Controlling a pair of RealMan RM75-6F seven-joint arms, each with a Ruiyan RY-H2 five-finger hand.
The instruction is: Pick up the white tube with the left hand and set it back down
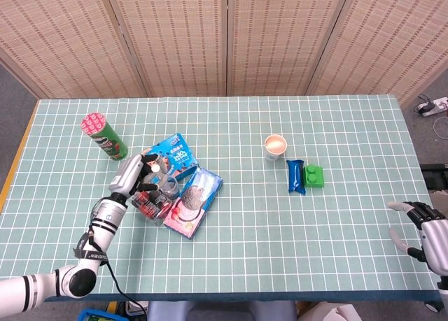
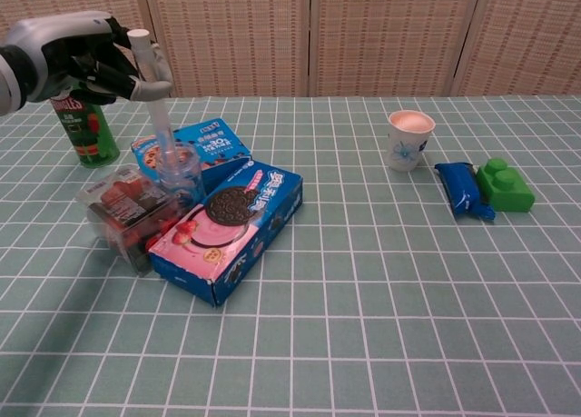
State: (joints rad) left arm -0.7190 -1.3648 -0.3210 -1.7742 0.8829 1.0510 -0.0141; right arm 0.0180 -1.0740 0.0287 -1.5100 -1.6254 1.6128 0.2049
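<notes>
Held in the left hand (image 2: 86,58): the white tube (image 2: 154,104), pinched near its top end, with fingers (image 2: 145,79) curled around the upper part. Long axis close to upright, leaning slightly, top end up by the hand and lower end down at a clear round container (image 2: 178,176). Hard to tell from the chest view whether that lower end touches the container, sits inside it, or hangs just above; probably at or in its mouth. From the head view, only foreshortened: left hand (image 1: 133,174) over the cluster of packages, tube barely separable from the fingers.

Below the hand, then, and not to either side: any set-down travels straight down along the tube's own axis. Crowded landing spot: blue cookie box (image 2: 193,149) just behind the container, pink-and-blue cookie box (image 2: 231,226) just in front and to the right, clear box of red items (image 2: 123,210) to the left, all touching or nearly so. Green chip can (image 2: 86,131) standing behind, near the hand. Judged: tube lifted, set-down not finished.

Right hand (image 1: 425,231) far across the surface (image 1: 280,251) at its right edge, fingers spread, holding nothing, well apart from the tube. Left hand plainly the nearer one.
</notes>
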